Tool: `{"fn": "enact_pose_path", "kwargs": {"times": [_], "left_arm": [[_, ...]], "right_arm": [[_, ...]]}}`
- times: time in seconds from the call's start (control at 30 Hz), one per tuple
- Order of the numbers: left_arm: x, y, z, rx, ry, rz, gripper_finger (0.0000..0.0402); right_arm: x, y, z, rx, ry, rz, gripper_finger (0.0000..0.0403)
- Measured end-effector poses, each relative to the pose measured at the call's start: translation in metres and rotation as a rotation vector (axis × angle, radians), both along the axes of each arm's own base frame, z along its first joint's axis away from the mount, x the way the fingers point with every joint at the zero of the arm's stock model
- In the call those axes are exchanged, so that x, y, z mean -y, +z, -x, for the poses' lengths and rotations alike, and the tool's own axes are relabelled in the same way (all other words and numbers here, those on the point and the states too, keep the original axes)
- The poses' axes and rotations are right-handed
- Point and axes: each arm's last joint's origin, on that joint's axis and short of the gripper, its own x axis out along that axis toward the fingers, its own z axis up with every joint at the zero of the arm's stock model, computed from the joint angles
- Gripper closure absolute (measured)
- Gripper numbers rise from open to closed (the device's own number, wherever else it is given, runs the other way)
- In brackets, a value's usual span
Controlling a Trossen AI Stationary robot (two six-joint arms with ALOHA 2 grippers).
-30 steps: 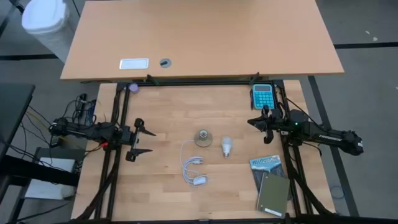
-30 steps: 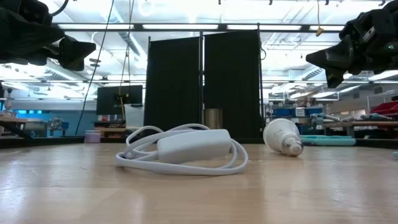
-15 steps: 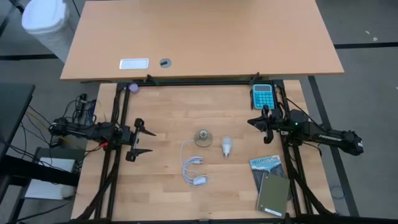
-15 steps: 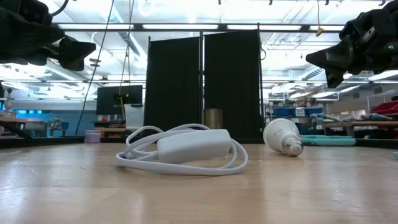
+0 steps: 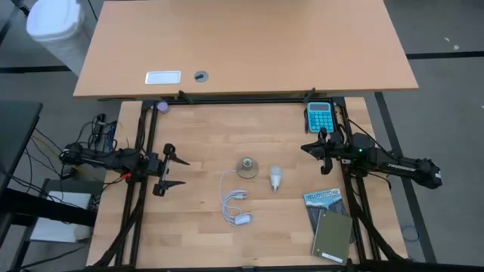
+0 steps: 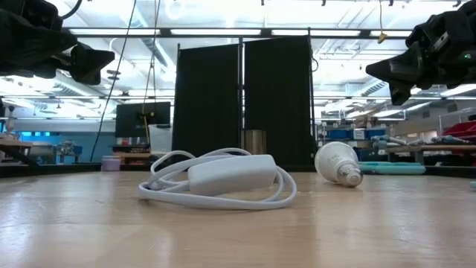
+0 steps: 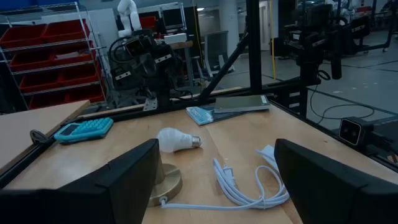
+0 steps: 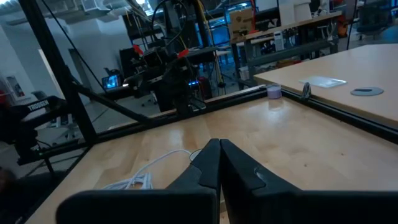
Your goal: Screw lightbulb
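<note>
The white lightbulb (image 5: pixel 275 178) lies on its side at the table's middle, its silvery base toward the near edge; it also shows in the low view (image 6: pixel 338 164) and the left wrist view (image 7: pixel 177 140). The round brass-coloured socket disc (image 5: pixel 246 167) stands just left of it, its white cord (image 5: pixel 233 204) coiled toward the near edge. My left gripper (image 5: pixel 175 171) is open above the table's left part, well left of the socket. My right gripper (image 5: pixel 310 149) is shut above the right part, right of the bulb.
A teal calculator (image 5: pixel 319 116) lies at the far right. A blue-grey booklet (image 5: pixel 324 199) and a green notebook (image 5: pixel 332 236) lie at the near right. A larger table (image 5: pixel 242 45) stands beyond the far edge. Bare wood lies between the bulb and my right gripper.
</note>
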Motion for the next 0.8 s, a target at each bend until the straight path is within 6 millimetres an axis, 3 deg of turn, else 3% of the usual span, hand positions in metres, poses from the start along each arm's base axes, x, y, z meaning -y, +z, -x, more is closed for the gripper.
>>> {"fn": "enact_pose_path", "kwargs": {"times": [0.63,0.8], "left_arm": [[-0.0001,-0.0001,0.0,0.0,0.002,0.0,0.0076],[-0.0041,0.0031,-0.0003,0.03,0.14,0.014,0.0076]], "right_arm": [[0.0,0.0,0.0,0.0,0.0,0.0,0.0396],[0.0,0.0,0.0,0.0,-0.001,0.0,0.0398]]}}
